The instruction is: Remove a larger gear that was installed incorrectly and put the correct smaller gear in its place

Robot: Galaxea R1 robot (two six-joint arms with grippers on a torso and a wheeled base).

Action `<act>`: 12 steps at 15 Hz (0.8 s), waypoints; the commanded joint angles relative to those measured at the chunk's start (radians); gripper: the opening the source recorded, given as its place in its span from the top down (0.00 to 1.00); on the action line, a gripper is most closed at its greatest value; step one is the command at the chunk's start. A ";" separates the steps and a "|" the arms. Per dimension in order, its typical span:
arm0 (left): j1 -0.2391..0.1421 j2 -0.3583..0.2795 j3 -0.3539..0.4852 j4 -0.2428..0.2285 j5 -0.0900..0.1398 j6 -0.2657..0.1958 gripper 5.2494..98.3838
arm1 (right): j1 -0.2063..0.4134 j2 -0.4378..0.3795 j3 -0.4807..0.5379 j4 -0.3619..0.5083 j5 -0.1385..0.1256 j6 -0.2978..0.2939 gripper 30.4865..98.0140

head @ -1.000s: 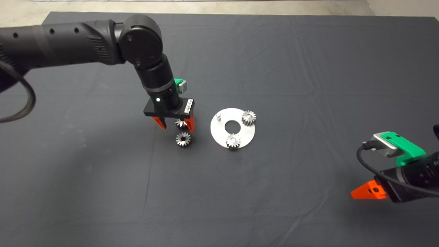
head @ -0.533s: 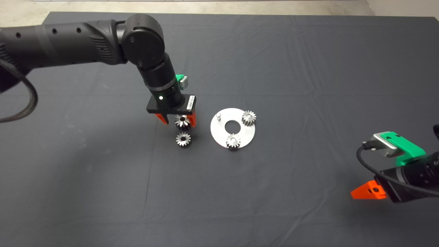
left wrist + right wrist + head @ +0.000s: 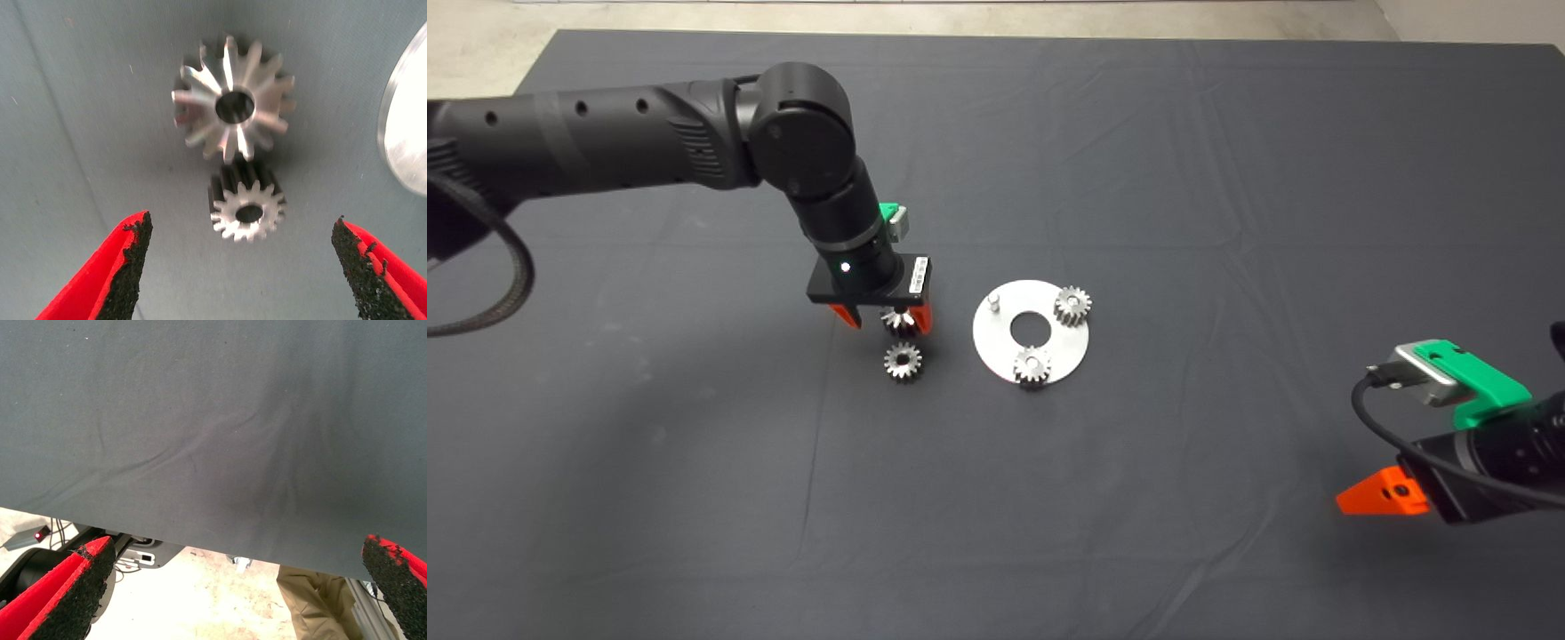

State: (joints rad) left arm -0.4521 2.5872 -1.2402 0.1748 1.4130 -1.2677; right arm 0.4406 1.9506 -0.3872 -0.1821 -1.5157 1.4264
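Wide apart, left gripper [image 3: 240, 267] fingers either side of the smaller gear [image 3: 247, 208] — touching nothing.

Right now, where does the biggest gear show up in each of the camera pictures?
Head view: the larger gear lies on the mat, left of the silver plate and near the left tool.
Left wrist view: the larger gear lies just beyond the smaller gear.
Right wrist view: not in it.
Shared landmark: the silver plate, whose edge also shows in the left wrist view.
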 commanded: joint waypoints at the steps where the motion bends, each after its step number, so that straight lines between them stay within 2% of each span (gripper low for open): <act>1: -0.007 -0.002 0.002 0.012 0.004 -0.006 0.33 | 0.015 -0.003 0.001 0.027 0.003 0.000 0.00; 3: -0.001 -0.002 0.010 0.012 0.004 -0.016 0.33 | 0.015 -0.003 0.001 0.027 0.003 0.000 0.00; 6: 0.029 0.001 0.023 0.012 0.003 -0.033 0.33 | 0.017 -0.003 0.001 0.027 0.003 0.000 0.00; 12: 0.032 0.005 0.023 0.012 0.003 -0.038 0.33 | 0.017 -0.003 -0.001 0.027 0.003 0.000 0.00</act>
State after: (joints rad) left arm -0.4036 2.5926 -1.2257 0.1840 1.4130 -1.3006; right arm 0.4406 1.9503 -0.3872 -0.1821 -1.5162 1.4264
